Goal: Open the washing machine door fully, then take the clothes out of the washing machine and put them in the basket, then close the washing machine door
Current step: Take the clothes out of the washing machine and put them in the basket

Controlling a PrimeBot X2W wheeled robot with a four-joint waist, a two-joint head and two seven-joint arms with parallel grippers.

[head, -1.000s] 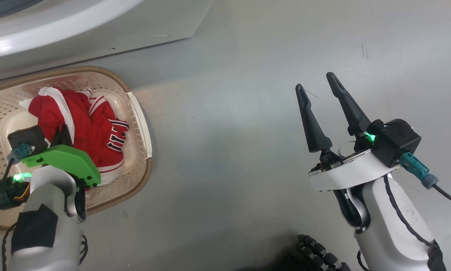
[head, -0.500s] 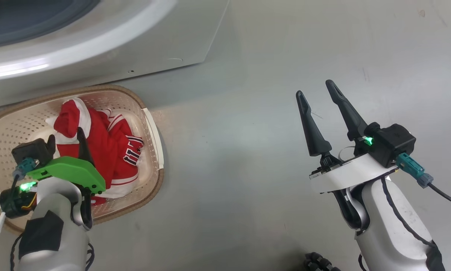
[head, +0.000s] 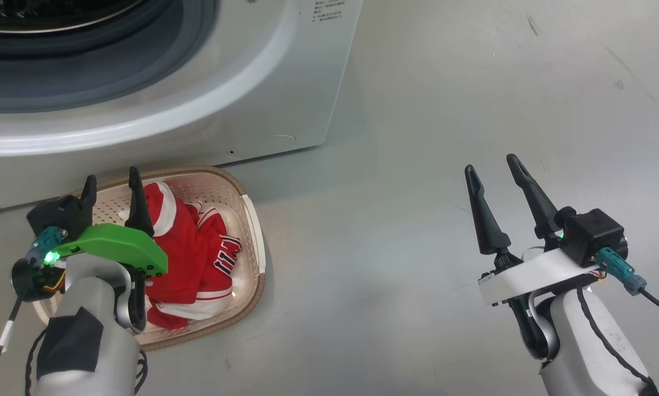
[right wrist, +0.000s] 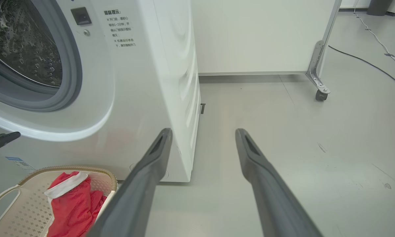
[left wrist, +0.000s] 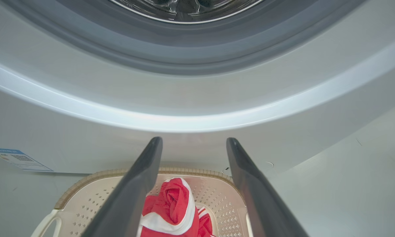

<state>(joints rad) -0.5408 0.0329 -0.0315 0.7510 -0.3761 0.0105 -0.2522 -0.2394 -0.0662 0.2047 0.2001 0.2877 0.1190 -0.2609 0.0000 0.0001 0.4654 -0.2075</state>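
The clothes [head: 192,253], a red jersey with white trim, lie bunched in the cream basket [head: 214,170] on the floor just in front of the washing machine [head: 197,110]. My left gripper [head: 112,176] hangs open over the basket's rear left part, a little above the clothes, with nothing between its fingers. In the left wrist view the left gripper [left wrist: 194,141] points at the machine's white front [left wrist: 184,98], with the clothes [left wrist: 172,204] and basket [left wrist: 92,210] below. My right gripper [head: 489,163] stands open and empty over bare floor to the right. The washing machine door is out of view.
The drum mouth with its grey seal [right wrist: 69,82] gapes open. A blue label [left wrist: 16,158] sits low on the machine's front. In the right wrist view a white panel on a castor [right wrist: 321,95] stands behind and a cable [right wrist: 365,61] runs across the grey floor.
My left gripper has opened, let go of the clothes and lifted off them; they stay in the basket. The head camera has tilted up, bringing more of the machine into view.
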